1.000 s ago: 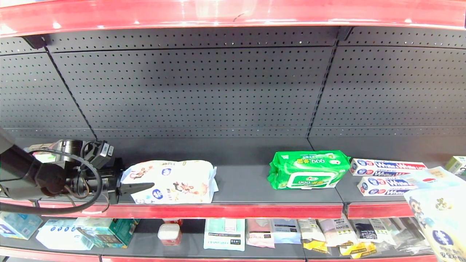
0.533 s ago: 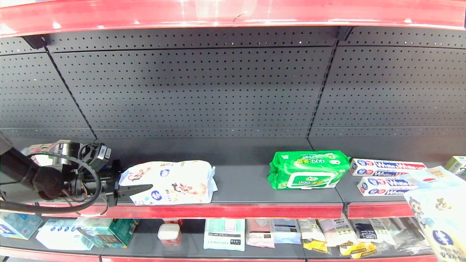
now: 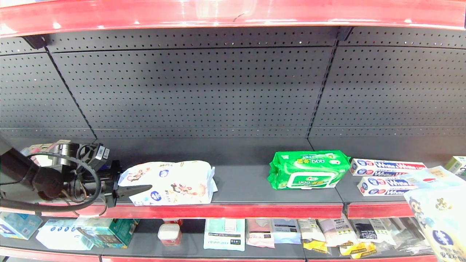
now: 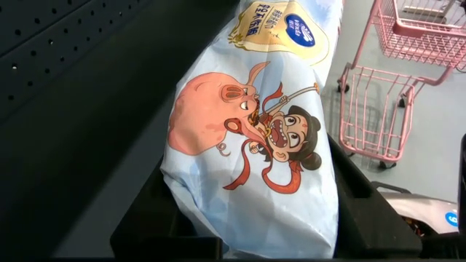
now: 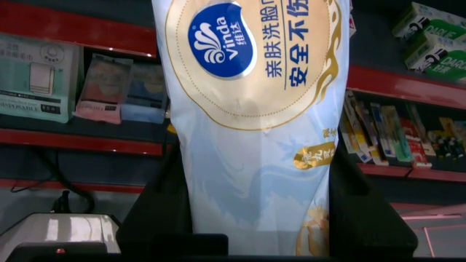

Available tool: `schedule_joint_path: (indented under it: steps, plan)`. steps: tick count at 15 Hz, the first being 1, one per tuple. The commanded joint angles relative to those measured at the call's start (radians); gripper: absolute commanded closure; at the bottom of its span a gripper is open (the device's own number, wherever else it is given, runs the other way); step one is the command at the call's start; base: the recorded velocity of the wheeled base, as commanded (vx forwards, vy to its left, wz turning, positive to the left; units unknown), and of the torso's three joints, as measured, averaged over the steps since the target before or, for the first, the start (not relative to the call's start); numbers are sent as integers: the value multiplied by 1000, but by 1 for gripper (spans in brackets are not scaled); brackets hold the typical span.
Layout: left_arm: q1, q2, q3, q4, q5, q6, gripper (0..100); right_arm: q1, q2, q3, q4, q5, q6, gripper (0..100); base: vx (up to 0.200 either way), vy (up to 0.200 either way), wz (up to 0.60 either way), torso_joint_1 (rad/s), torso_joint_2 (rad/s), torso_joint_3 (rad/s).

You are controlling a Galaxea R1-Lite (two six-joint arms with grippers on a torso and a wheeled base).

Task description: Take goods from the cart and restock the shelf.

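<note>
A white tissue pack with cartoon prints [image 3: 174,182] lies on the dark middle shelf [image 3: 244,182], near its front lip. My left gripper [image 3: 147,178] comes in from the left and is shut on the pack's left end; one finger [image 3: 136,189] crosses its front face. In the left wrist view the same cartoon pack [image 4: 255,138] sits wedged in my left gripper [image 4: 255,222]. My right gripper [image 5: 255,218] is shut on a second tissue pack [image 5: 251,109], which hangs at the lower right [image 3: 442,218] in front of the shelf.
A green wipes pack [image 3: 307,169] and two toothpaste boxes [image 3: 386,176] lie to the right on the same shelf. Between the cartoon pack and the wipes the shelf is bare. Several goods line the lower shelf [image 3: 225,233]. A pink cart [image 4: 408,80] stands behind.
My left gripper has drifted slightly left, and the cartoon pack's left end has shifted with it. The right arm and its pack have kept still.
</note>
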Motion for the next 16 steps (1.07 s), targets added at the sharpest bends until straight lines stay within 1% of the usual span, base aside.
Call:
schedule_joint_path:
  steps: [1,7,11,16]
  plan:
    - [6,3,4,0,0,0,100,0,-1,0,0,-1,0,100,0,0,0,0,0,0]
    - [9,3,1,-16,-6,3,100,0,-2,0,0,-13,-2,100,0,0,0,0,0,0]
    - [9,3,4,-28,-7,-6,100,0,-2,-3,-2,-13,-3,100,0,0,0,0,0,0]
    - [9,14,21,-25,-9,-1,100,0,-2,-2,-2,-13,-3,100,0,0,0,0,0,0]
